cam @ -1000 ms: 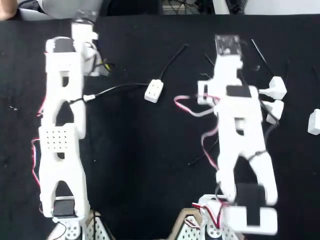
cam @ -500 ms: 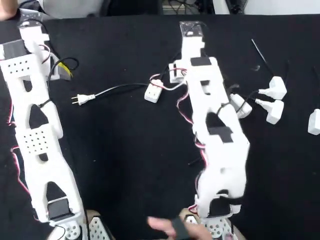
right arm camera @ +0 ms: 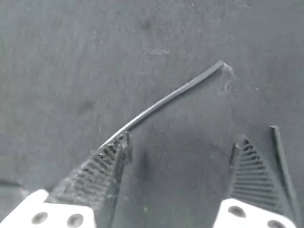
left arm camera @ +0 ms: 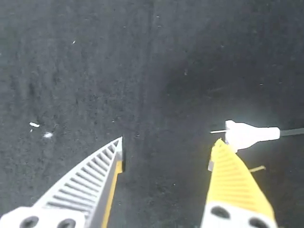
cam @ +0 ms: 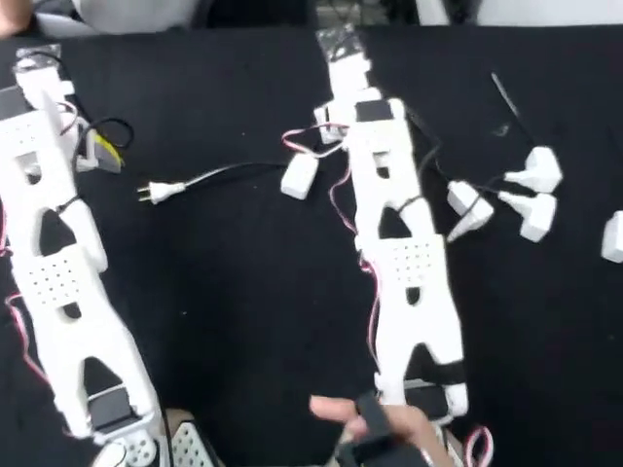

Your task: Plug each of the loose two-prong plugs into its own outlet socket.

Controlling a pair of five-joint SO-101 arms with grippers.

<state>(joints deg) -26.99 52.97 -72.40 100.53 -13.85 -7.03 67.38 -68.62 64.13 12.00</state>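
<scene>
The left gripper (left arm camera: pixel 168 141) is spread wide, its yellow finger (left arm camera: pixel 232 175) overlapping one corner of the two-prong plug (left arm camera: pixel 247 134); whether they touch is unclear. The right gripper (right arm camera: pixel 182 140) is also spread, over a thin black cable (right arm camera: pixel 166 99) well away from the plug. The socket block (cam: pixel 299 176) lies at the far end of the plug's cord (cam: pixel 229 173). One white adapter (cam: pixel 613 237), farthest from the plug, is cut off. Black cloth (cam: pixel 243 321) covers the table; pale shapes beyond it are indistinct.

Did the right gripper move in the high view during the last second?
Yes. The right gripper shifted left, much closer to the white socket block, which stayed put.
</scene>
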